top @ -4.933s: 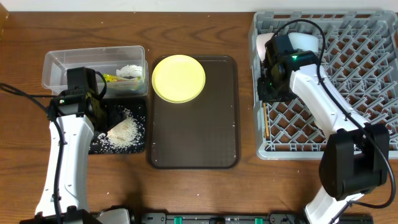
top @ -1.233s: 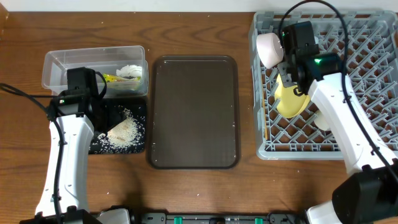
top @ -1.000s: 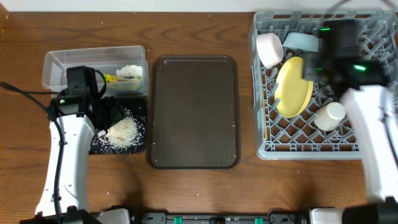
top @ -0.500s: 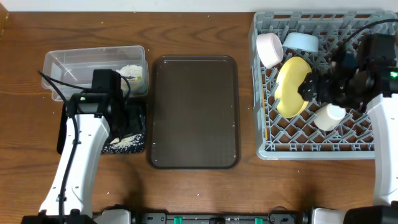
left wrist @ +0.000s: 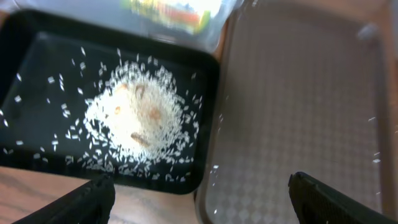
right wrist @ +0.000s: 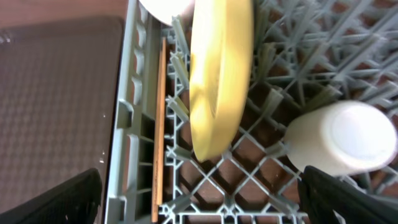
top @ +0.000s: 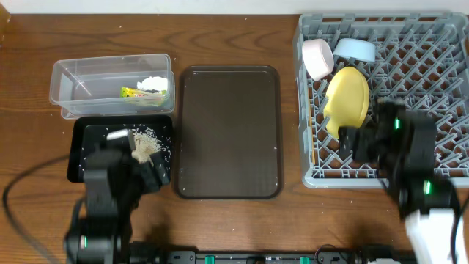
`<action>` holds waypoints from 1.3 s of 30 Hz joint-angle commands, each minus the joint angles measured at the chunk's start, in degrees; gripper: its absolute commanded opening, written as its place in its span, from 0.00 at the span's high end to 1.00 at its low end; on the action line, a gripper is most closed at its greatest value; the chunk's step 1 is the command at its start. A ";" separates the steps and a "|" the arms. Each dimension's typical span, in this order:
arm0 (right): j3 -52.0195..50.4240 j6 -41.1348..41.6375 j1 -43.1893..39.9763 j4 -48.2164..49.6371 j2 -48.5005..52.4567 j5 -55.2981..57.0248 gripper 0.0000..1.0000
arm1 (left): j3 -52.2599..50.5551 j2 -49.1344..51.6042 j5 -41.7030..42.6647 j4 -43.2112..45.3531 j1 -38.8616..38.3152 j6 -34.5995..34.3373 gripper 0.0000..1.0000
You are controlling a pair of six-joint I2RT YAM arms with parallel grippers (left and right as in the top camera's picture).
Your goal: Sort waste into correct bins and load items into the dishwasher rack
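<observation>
Both arms have drawn back toward the near edge of the bench [top: 234, 37] since the earlier overhead views. The yellow plate [right wrist: 221, 74] has left the serving tray [top: 229, 132] and stands on edge among the pegs of the dishwasher rack [top: 322, 180].

Left hand [left wrist: 202, 202]: fingers spread wide, nothing between them. Right hand [right wrist: 202, 199]: likewise wide open and empty.

Waste: the wrapper [top: 138, 92] and tissue [top: 152, 82] lie in the clear tub [top: 80, 81]. The rice [left wrist: 140, 118] sits heaped in the black tray [left wrist: 31, 74], with loose grains scattered round the heap. We note a few pale specks on the serving tray near its left rim (stray grains, perhaps; too small to tell).

Rack: the white bowl [top: 317, 59] and blue bowl [top: 355, 50] sit at the far left corner, and the plate is just nearer. The cup [right wrist: 341, 138] is to the plate's right. The chopsticks [right wrist: 160, 124] lie flat along the left wall.

We judge the sorting all but done. If anything remains, it is those specks. They lie ahead and to the right of the left hand, which is the nearer one; the right hand hangs well apart, over the rack's near edge.

From the right hand the plate lies straight ahead, rim toward us, its long axis running away from the hand. The chopsticks run parallel to the plate on its left, against the wall.
</observation>
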 commanded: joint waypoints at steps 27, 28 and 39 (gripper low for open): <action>-13.77 4.13 0.90 -14.73 -15.47 5.64 0.01 | -2.80 -12.59 -0.74 1.40 0.09 0.13 0.07; -13.77 4.13 0.90 -14.73 -15.50 5.64 0.01 | -2.80 -12.59 -0.74 1.40 0.09 0.13 0.07; -17.09 -2.21 0.24 -5.97 -33.62 5.81 0.01 | -2.80 -12.59 -0.74 1.40 0.09 0.13 0.06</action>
